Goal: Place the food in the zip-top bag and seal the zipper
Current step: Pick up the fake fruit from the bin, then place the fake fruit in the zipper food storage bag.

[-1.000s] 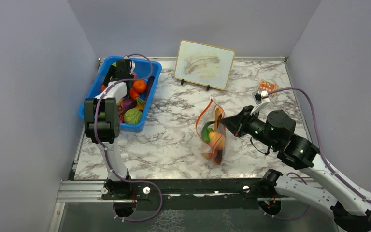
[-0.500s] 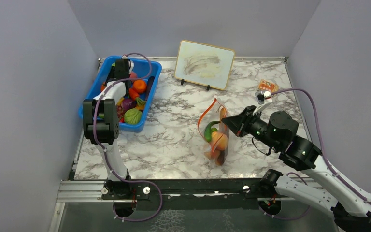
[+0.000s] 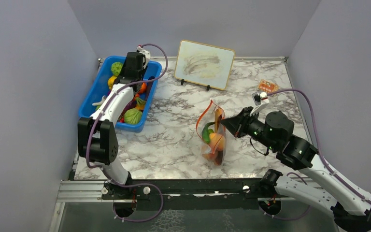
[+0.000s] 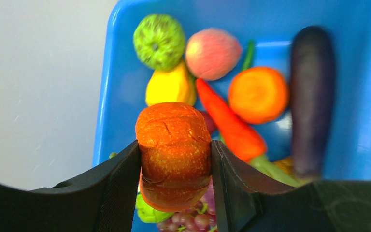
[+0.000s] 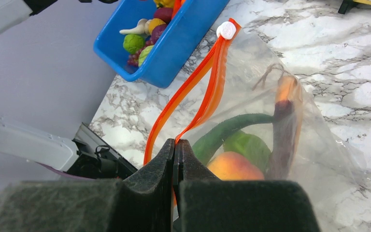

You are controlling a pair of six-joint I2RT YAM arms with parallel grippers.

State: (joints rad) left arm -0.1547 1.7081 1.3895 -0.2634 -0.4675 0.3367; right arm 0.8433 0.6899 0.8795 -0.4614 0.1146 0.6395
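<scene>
L tool (image 4: 175,162) is clamped on a reddish-brown food piece (image 4: 173,125) above the blue bin (image 4: 121,96). R tool (image 5: 175,145) is pinched together on the zip-top bag (image 5: 290,82) at its zipper (image 5: 207,82), mid-worktop (image 3: 174,140). Risk: held at only 1 point, the open mouth is floppy, so the bulky piece may snag & tip the bag.

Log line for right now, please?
left gripper: holds orange-brown toy bread roll over blue plastic bin | right gripper: pinches clear zip-top bag at orange-red zipper

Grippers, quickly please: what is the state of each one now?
Left gripper: shut on an orange-brown food piece.
Right gripper: shut on the zipper of the zip-top bag.
</scene>
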